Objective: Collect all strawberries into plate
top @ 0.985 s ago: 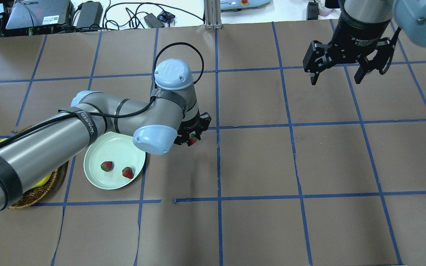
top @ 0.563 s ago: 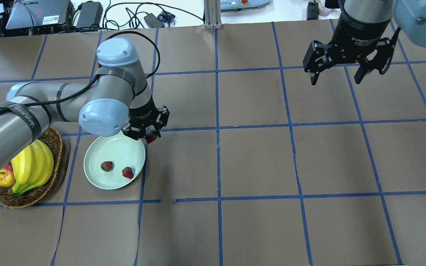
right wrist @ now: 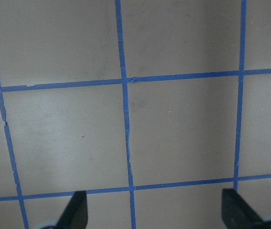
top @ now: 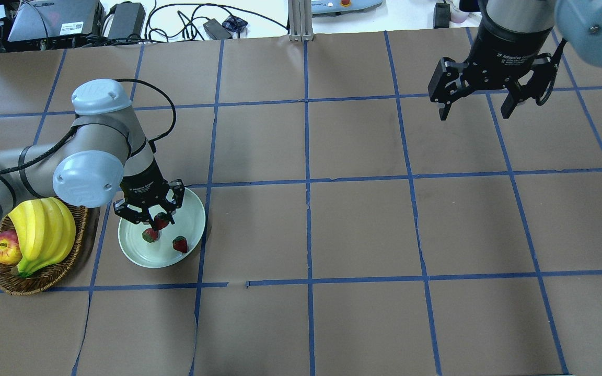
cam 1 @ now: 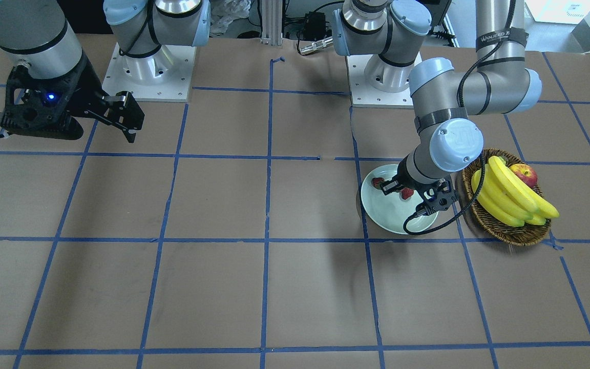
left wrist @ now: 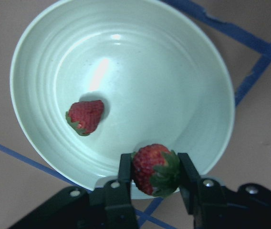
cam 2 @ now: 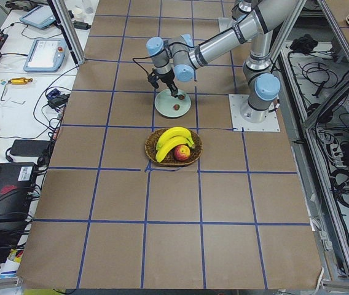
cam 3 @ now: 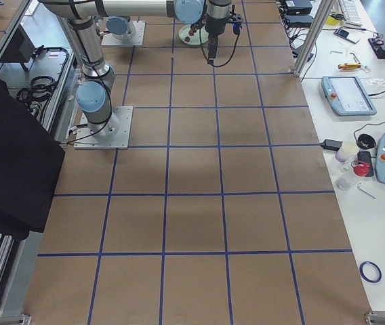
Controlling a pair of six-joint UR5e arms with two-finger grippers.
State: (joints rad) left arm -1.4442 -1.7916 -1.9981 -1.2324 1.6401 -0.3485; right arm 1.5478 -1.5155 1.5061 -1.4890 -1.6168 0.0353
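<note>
The pale mint plate (top: pixel 192 209) lies at the left of the table. Two strawberries, one (top: pixel 150 235) and another (top: pixel 180 244), lie in it. My left gripper (top: pixel 158 222) is shut on the third strawberry (top: pixel 162 220) and holds it above the plate's middle. In the left wrist view the held strawberry (left wrist: pixel 155 169) sits between the two fingers over the plate's near rim (left wrist: pixel 207 143), and one lying strawberry (left wrist: pixel 85 116) shows. My right gripper (top: pixel 475 111) hangs open and empty over the far right of the table.
A brown wicker basket (top: pixel 45 278) with bananas (top: pixel 42 232) and a red-yellow apple (top: pixel 4 248) stands just left of the plate. The table is brown paper with blue tape lines. Cables and devices lie beyond the far edge.
My left arm has swung left with the strawberry, from right of the plate to over it. The basket has come out from under the arm. The right arm has not moved.
</note>
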